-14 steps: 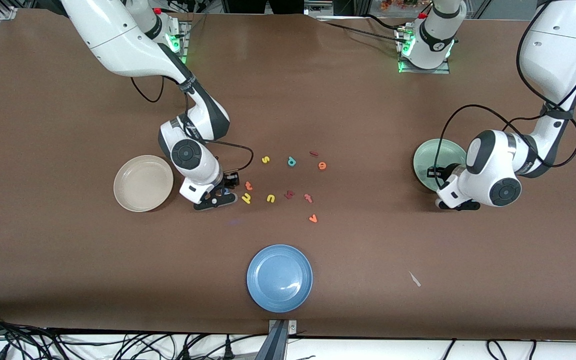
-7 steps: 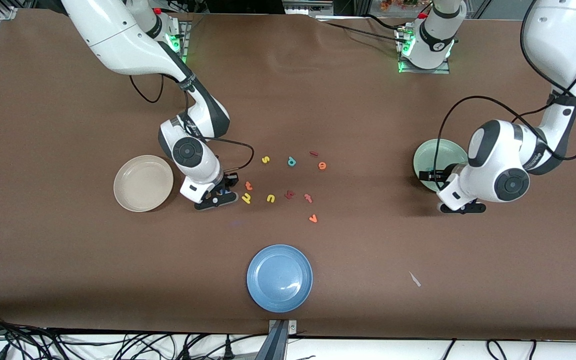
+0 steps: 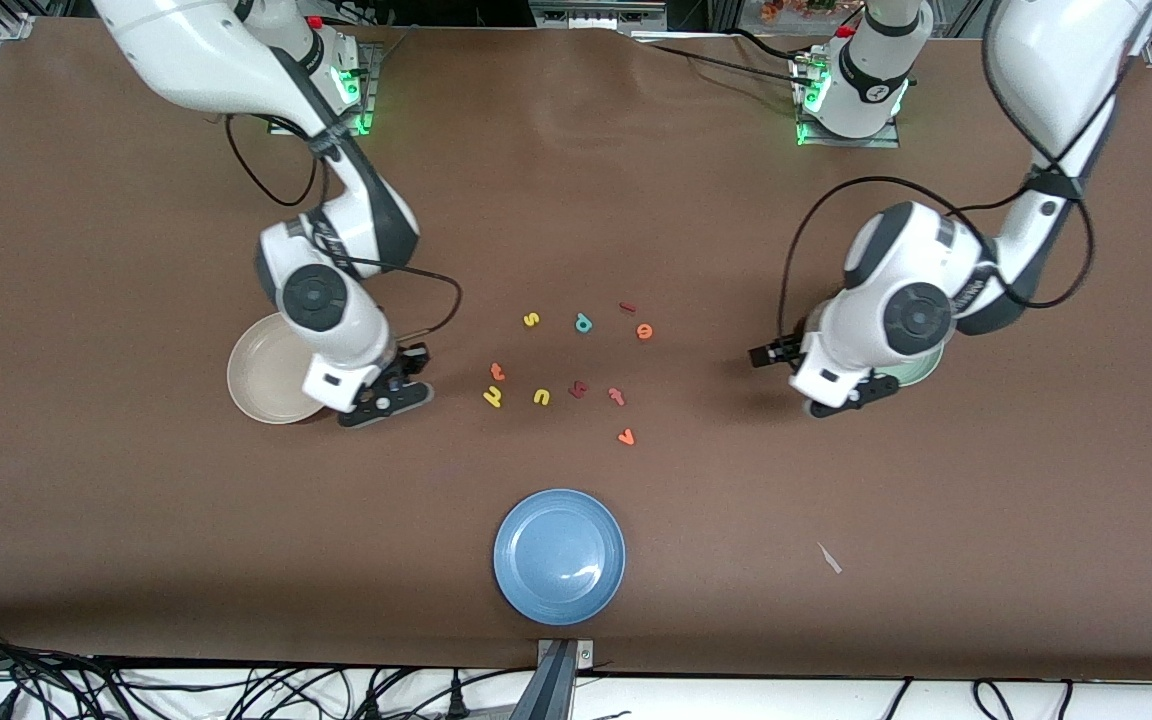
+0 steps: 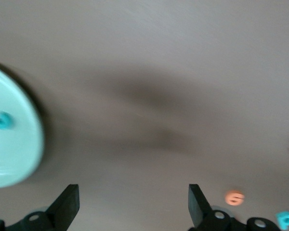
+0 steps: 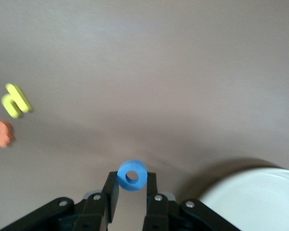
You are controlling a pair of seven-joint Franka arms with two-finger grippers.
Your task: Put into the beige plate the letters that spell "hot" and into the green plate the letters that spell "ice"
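Holding the blue "o" (image 5: 132,175) pinched between its fingers (image 5: 110,188), the right gripper (image 3: 386,392) hangs over the brown bench (image 3: 136,520) just beside the beige plate (image 3: 271,385), on the side of the plate that faces the letter pile. In the right wrist view the ring sits upright between the two tips, with the plate's pale rim close by.

The left gripper (image 3: 841,395) is over bare bench right next to the green plate (image 3: 921,368), and its fingers (image 4: 67,204) are spread wide with nothing in them. Most of that plate is hidden under the arm in the front view, but the left wrist view shows the teal "c" (image 4: 2,120) lying in it.

The rest of the letters are scattered mid-bench between the two plates:
- yellow "h" (image 3: 492,397) and orange "t" (image 3: 498,372) close together at the end of the pile nearest the right gripper, both apart from it
- yellow "u" (image 3: 541,397) just beside the "h"
- dark red letter (image 3: 578,388) and pinkish-red "t" (image 3: 617,396) in that same row
- orange "v" (image 3: 625,437) nearest the front camera
- yellow "s" (image 3: 531,320), teal "p" (image 3: 583,323), orange "e" (image 3: 644,331) in a farther row
- thin dark red "i" (image 3: 627,307) farthest of all, just beside the "e"

Blue plate (image 3: 559,556) sits on its own near the camera-side edge, well apart from everything.
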